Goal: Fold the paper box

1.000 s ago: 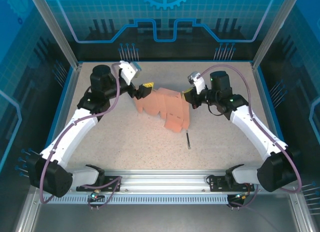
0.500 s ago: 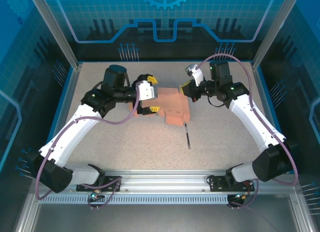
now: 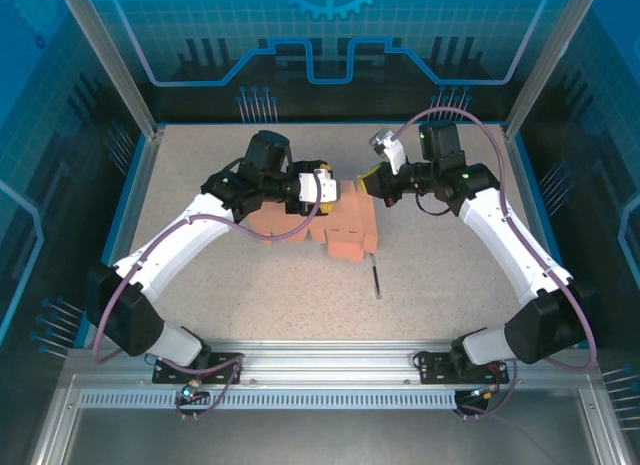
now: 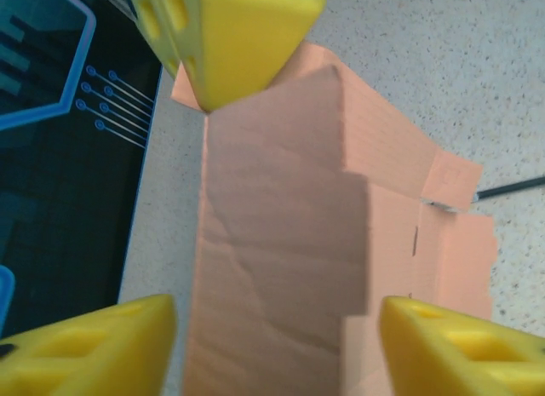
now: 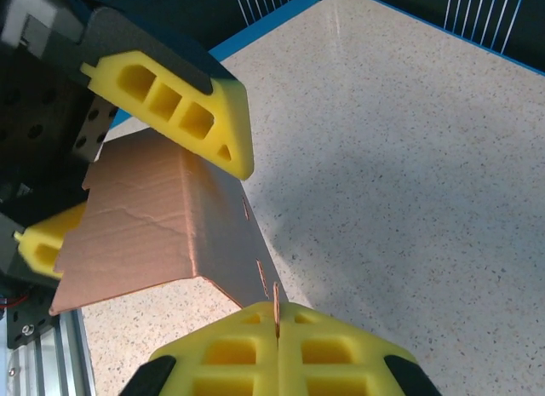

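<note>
Right gripper point(image 5: 277, 315) is clenched: both yellow fingers point(image 5: 341, 353) pressed together, with a thin edge of the paper box point(image 5: 145, 234) pinched upright in the seam between them. Left gripper point(image 4: 278, 307) comes in from the left with its jaws apart and astride the box, one yellow finger on each side of the creased top panel. From the right wrist, its upper finger tip sits right at the fold ridge; can't tell if it's actually pressing or gripping. The box is salmon-pink cardboard, partly folded, with one panel bent over along a crease, and flaps and a small tab stick out on the right side. It is held up above the speckled table point(image 3: 250, 285) at the far middle, between the two grippers, with both arms reaching inward to it. A thin dark stick point(image 3: 376, 282) lies on the table just beside the box's near right corner.
</note>
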You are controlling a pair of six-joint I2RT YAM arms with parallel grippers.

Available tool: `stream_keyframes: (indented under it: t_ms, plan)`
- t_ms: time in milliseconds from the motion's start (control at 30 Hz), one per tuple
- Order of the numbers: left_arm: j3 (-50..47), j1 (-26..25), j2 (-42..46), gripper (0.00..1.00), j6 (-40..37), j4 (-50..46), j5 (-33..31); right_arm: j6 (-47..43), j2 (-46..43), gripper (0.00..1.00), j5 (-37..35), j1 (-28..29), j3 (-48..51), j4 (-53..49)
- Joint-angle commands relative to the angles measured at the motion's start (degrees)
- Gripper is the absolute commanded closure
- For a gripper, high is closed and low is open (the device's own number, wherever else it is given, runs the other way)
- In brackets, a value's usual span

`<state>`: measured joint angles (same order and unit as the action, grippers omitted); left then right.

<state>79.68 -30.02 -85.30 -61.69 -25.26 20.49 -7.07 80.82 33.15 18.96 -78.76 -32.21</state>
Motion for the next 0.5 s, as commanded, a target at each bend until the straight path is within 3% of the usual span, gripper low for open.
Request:
stream_keyframes:
  t_ms: [0,200,367,433,467]
  plan:
    - [3.8,-0.5,-0.8,0.47,2.0,-1.9,0.9,-2.2,-1.0,1.00,1.2,0.0,-0.1,-1.3]
    - [5.4,-0.2,-1.0,0.73,6.5,-5.3,2.8,-4.8,0.0,1.00,0.0,0.1,-1.4,-1.7]
    - [5.5,1.2,0.4,1.00,8.9,-6.9,5.3,-6.4,0.5,1.00,0.5,0.2,-2.9,-0.8]
    - [5.7,2.3,1.2,1.00,10.1,-7.3,5.8,-7.3,0.3,0.98,0.4,0.2,-3.6,-0.7]
    - [5.7,3.1,1.8,1.00,10.8,-7.5,6.8,-8.0,0.1,0.92,0.2,0.2,-3.9,-0.7]
